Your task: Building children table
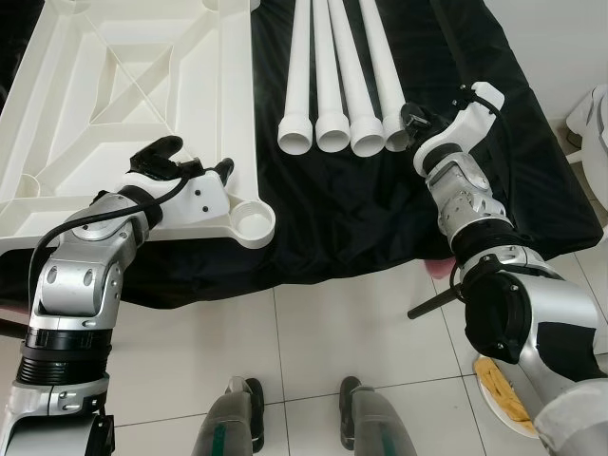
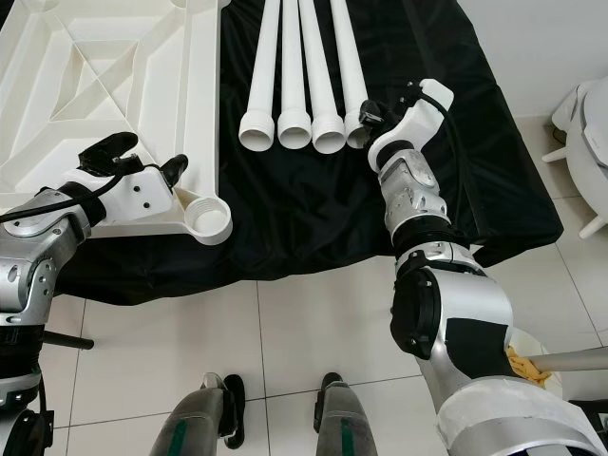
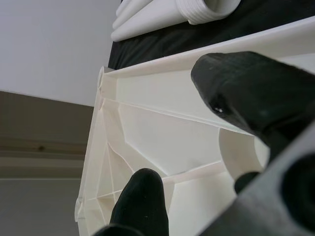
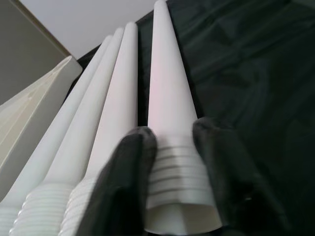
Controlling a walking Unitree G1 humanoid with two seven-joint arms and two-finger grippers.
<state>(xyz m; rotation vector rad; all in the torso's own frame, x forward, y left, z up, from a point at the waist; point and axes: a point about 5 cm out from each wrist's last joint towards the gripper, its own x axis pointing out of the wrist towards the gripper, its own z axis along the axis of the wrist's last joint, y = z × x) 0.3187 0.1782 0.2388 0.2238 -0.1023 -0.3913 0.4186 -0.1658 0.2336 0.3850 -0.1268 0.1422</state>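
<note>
Four white legs (image 1: pixel 337 71) lie side by side on a black cloth (image 1: pixel 380 209), running from the top centre of the head view down to its middle, their threaded open ends toward the robot. The right gripper (image 4: pixel 172 162) is at the end of the rightmost leg (image 4: pixel 170 113), in the upper right of the frame. In the right wrist view its two black fingers (image 4: pixel 123 177) sit one on each side of that leg's threaded end, closed against it and grasping it.

An upturned white tabletop (image 1: pixel 123 95) fills the upper left of the frame, its ribbed underside facing up. A round leg socket (image 1: pixel 253 225) sits at its near right corner, just left of centre, on the cloth's near part. The left gripper (image 1: pixel 195 161) rests on the tabletop's near edge, left of that socket. Its fingers (image 3: pixel 246 93) are spread apart, one over the rim and one (image 3: pixel 140 201) inside the ribbed underside, gripping nothing.

White floor tiles (image 1: pixel 313 323) take up the lower half of the frame, with the robot's two feet (image 1: pixel 294 418) at bottom centre. A plate (image 1: pixel 503 394) with something yellow on it lies at the lower right, partly behind the right arm.
</note>
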